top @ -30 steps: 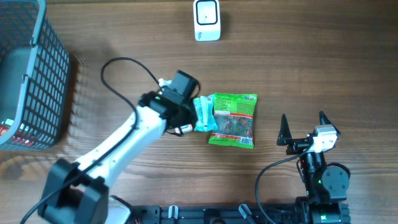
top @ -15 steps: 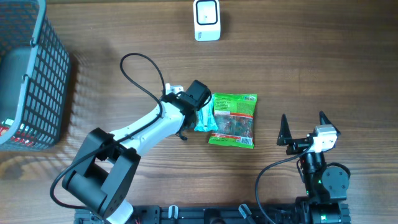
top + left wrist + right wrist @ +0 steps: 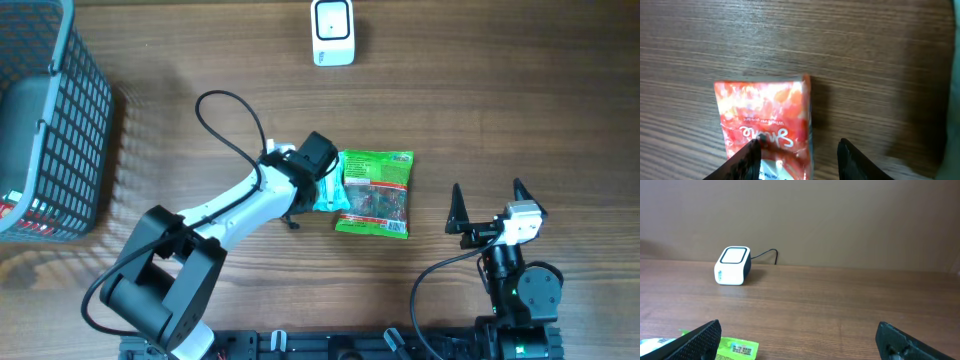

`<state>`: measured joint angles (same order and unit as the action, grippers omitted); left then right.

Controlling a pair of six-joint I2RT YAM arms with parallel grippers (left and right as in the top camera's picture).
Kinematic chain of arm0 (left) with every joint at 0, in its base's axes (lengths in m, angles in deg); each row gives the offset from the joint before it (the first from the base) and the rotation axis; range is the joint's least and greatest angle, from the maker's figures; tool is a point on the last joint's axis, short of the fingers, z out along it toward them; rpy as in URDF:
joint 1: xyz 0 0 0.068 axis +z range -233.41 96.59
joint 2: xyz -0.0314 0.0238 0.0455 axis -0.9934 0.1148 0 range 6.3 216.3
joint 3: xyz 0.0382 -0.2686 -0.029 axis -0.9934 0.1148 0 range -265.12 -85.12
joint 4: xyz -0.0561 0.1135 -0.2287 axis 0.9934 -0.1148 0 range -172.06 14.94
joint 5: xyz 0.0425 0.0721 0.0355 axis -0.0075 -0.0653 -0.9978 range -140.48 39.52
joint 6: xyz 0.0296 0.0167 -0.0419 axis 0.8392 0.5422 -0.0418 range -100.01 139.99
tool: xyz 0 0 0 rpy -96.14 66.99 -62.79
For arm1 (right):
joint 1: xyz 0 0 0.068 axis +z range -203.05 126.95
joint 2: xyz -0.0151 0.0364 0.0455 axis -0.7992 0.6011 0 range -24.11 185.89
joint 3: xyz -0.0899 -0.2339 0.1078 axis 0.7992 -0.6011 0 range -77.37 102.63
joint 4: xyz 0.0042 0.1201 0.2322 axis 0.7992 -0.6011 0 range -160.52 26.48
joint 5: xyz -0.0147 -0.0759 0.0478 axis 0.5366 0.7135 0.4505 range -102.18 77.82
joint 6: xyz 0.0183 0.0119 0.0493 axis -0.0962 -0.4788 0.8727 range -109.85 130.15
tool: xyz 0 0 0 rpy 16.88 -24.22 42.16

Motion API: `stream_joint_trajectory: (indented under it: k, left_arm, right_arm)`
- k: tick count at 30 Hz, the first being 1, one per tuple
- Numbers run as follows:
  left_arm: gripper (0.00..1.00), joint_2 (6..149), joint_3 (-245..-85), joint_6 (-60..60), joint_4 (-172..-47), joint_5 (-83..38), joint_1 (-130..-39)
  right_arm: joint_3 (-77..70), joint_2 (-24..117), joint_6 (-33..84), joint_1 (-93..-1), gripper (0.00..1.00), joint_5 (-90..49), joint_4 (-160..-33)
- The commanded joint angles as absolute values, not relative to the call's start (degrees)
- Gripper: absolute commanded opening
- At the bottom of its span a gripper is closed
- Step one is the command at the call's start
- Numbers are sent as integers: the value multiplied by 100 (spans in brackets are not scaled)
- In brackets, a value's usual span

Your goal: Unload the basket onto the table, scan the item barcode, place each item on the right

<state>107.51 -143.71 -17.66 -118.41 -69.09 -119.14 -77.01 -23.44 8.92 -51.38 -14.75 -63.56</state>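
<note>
Three flat packets lie side by side mid-table: a green packet (image 3: pixel 376 192), a light blue packet touching its left edge, and a red-orange packet under my left gripper. In the left wrist view the red-orange packet has white script. My left gripper (image 3: pixel 322 178) (image 3: pixel 800 159) hovers over it, open: one finger is above the packet, the other is over bare wood to its right. The white scanner (image 3: pixel 332 32) (image 3: pixel 732 265) stands at the far edge. My right gripper (image 3: pixel 490 205) (image 3: pixel 800 340) rests wide open near the front, holding nothing. The green packet's corner (image 3: pixel 738 349) shows a barcode.
A grey wire basket (image 3: pixel 60 120) stands at the left edge with something red inside it. The scanner's cable (image 3: pixel 765 255) runs off behind it. Bare wood lies between the packets and the scanner.
My left arm has swung right and come down over the red-orange packet, then held nearly still. The packets and my right arm have not moved.
</note>
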Motion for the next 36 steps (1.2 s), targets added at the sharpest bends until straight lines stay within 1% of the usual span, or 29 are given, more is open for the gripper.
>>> stream_joint_trajectory:
  k: [1,2,4,5,7,8,9,10,11,13,17,19,22,23,26,29,33,36]
  left_arm:
    - [47,10764,-14091,-1821,-11769,-6944,-11909]
    - [45,10768,-14058,-1821,-11767,-6944,-11909]
    - [31,10768,-14054,-1819,-11775,-6942,-11909]
    - [26,10768,-14054,-1819,-11775,-6942,-11909]
    - [26,10768,-14052,-1819,-11830,-6944,-11909]
    - [30,10768,-14052,-1819,-11836,-6942,-11909]
    - [30,10768,-14052,-1819,-11834,-6942,-11909]
    - [27,10768,-14052,-1821,-11834,-6940,-11909]
    - [24,10768,-14052,-1821,-11836,-6938,-11909]
    - [4,10768,-14052,-1819,-11834,-6938,-11909]
    - [4,10442,-14493,-1814,-12075,-6938,-11769]
    - [4,10018,-14839,-1812,-12160,-6645,-11553]
    - [4,9474,-14900,-1771,-12075,-5338,-11009]
    - [4,9435,-14898,-1615,-12057,-4625,-10766]
    - [4,9437,-14767,-813,-11734,-3047,-10344]
    - [4,9437,-14482,-256,-11279,-2252,-10126]
    - [4,9437,-14211,741,-11170,-1150,-9898]
    - [4,9437,-14021,983,-11183,-1104,-9767]
  right_arm:
    - [-7707,-2384,867,-5153,100,-1523,-6342]
    - [-7707,-2384,867,-5153,100,-1523,-6342]
    - [-7707,-2384,867,-5153,100,-1523,-6342]
    - [-7707,-2384,867,-5153,100,-1523,-6342]
    - [-7707,-2384,870,-5153,100,-1523,-6342]
    - [-7707,-2384,867,-5153,100,-1523,-6342]
    - [-7707,-2384,867,-5153,100,-1523,-6342]
    - [-7707,-2384,867,-5153,100,-1523,-6342]
    - [-7707,-2384,867,-5153,100,-1523,-6342]
    - [-7707,-2384,867,-5153,100,-1523,-6342]
    - [-7707,-2384,870,-5153,100,-1523,-6342]
    - [-7707,-2384,867,-5153,100,-1525,-6342]
    - [-7707,-2384,867,-5153,100,-1523,-6342]
    - [-7707,-2384,867,-5153,100,-1525,-6342]
    - [-7707,-2384,867,-5153,100,-1525,-6342]
    - [-7707,-2384,870,-5153,100,-1523,-6342]
    - [-7707,-2384,870,-5153,100,-1523,-6342]
    - [-7707,-2384,867,-5153,100,-1525,-6342]
